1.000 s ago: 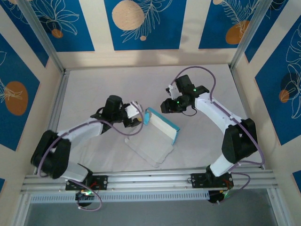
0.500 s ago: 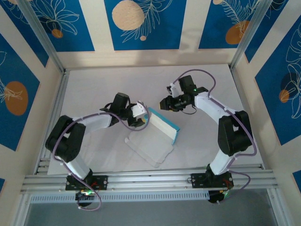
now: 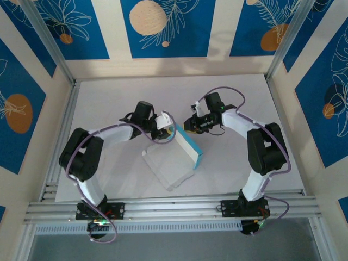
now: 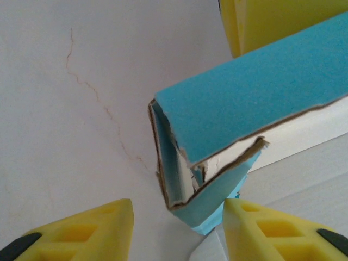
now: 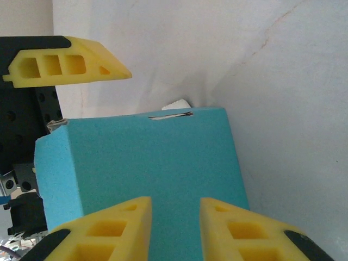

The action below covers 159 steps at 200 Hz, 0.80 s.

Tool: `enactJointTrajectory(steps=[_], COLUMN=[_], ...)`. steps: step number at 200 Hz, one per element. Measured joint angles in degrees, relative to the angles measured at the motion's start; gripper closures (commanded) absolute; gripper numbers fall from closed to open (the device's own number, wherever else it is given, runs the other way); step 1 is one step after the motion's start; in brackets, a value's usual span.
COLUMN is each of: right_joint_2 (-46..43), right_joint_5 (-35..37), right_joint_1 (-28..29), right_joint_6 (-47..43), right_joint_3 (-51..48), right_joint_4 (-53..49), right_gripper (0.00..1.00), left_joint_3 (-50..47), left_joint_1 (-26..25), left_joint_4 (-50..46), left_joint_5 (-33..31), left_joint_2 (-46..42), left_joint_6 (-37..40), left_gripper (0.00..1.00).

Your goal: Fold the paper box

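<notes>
Top view: the half-folded box [image 3: 169,163] lies mid-counter [image 3: 109,98], its blue wall raised along the right edge. The left pincer [image 3: 166,128] and right pincer [image 3: 188,125] meet at its far end.

Left wrist: the left pincer [image 4: 179,228] stands open, the box's [image 4: 244,92] torn blue corner between its fingers, clear of the left one.

Right wrist: the right pincer [image 5: 175,223] is narrowly parted over the box's [image 5: 136,157] blue face, nothing visibly clamped.

left tool [image 4: 176,217] jaws apart | right tool [image 5: 175,215] jaws narrowly apart
</notes>
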Motion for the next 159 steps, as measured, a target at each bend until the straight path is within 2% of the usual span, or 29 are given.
enactJointTrajectory(steps=[49,70,133,159], right_joint_2=[0.5,0.8,3.8,4.2], right_joint_5=[-1.9,-3.0,-5.9,-6.5], right_joint_1=[0.2,0.2,0.2,-0.2], right_joint_6=[1.3,2.3,8.2,11.9], right_joint_3=[-0.7,-1.2,-2.6,-3.8], right_joint_4=[1.6,2.4,7.3,10.6], right_gripper=[0.72,0.72,0.74,0.76], left_joint_3=[1.9,1.9,0.3,-2.2], left_joint_1=[-1.0,-1.7,-3.8,-4.4], left_joint_4=[-1.8,-1.6,3.9,8.9], left_joint_5=[0.0,-0.6,-5.0,-7.4], left_joint_2=[1.5,1.8,2.4,2.0], left_joint_6=[-0.2,-0.7,-2.4,-3.1], left_gripper=[0.61,0.68,1.00,1.00])
